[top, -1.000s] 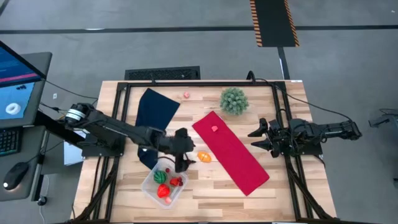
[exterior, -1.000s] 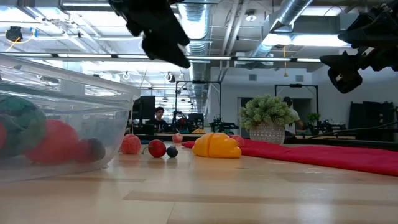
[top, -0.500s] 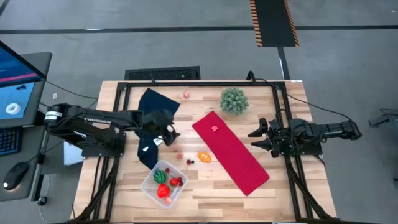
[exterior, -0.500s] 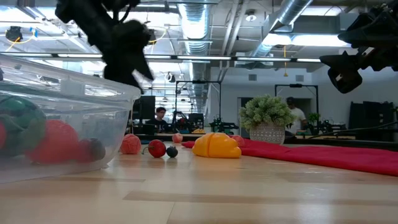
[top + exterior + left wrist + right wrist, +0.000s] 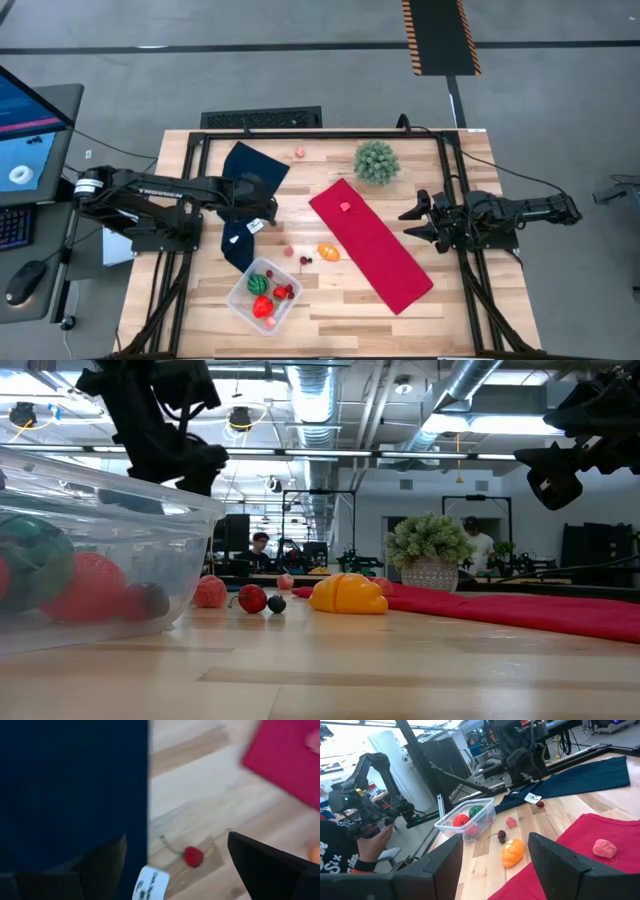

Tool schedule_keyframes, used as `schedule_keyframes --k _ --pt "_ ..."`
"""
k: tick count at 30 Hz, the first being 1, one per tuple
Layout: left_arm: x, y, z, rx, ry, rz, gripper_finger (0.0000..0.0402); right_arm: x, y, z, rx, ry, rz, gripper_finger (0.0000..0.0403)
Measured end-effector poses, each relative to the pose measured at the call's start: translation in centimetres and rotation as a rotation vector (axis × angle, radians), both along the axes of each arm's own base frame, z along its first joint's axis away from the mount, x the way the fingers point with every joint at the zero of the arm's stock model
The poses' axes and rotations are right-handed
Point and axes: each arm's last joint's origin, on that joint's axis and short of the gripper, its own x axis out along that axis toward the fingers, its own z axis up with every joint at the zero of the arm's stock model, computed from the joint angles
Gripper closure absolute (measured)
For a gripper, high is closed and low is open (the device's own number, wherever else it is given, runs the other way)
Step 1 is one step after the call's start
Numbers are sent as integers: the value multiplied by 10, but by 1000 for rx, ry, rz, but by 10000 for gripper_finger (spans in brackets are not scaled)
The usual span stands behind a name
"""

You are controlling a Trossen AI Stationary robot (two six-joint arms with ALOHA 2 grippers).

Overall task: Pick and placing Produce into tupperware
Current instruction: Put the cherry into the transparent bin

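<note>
The clear tupperware [image 5: 263,296] sits near the table's front edge and holds red and green produce. Loose produce lies just beyond it: an orange piece [image 5: 328,252], a pink piece [image 5: 289,251] and a dark berry [image 5: 305,260]. Another pink piece [image 5: 346,207] lies on the red cloth [image 5: 372,245], and one more [image 5: 299,153] lies near the far edge. A red cherry [image 5: 192,856] lies beside the dark blue cloth [image 5: 247,190]. My left gripper [image 5: 262,214] hangs open over that cloth's edge, pointing down, with nothing between its fingers. My right gripper [image 5: 415,222] waits open at the right, level.
A spiky green plant ball [image 5: 376,161] stands at the far middle. The blue cloth's white tag [image 5: 150,882] lies just below my left gripper. A person's hand [image 5: 370,840] shows beyond the table's left side. Bare wood lies along the front edge, right of the tupperware.
My left gripper has drawn back from above the tupperware and the loose produce toward the table's far left, out over the blue cloth. It has sunk a little and rolled about its own axis. Its fingers have stayed open and have carried nothing.
</note>
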Motion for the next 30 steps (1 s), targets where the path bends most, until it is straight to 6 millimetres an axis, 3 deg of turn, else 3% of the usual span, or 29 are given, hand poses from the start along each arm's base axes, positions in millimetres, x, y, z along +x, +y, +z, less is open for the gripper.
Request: schedule_keyframes --k 18,30 --pt "21 1 -38 -268 75 233 63 0 0 0 0 0 0 154" --pt "25 4 -45 -227 68 293 63 0 0 0 0 0 0 154"
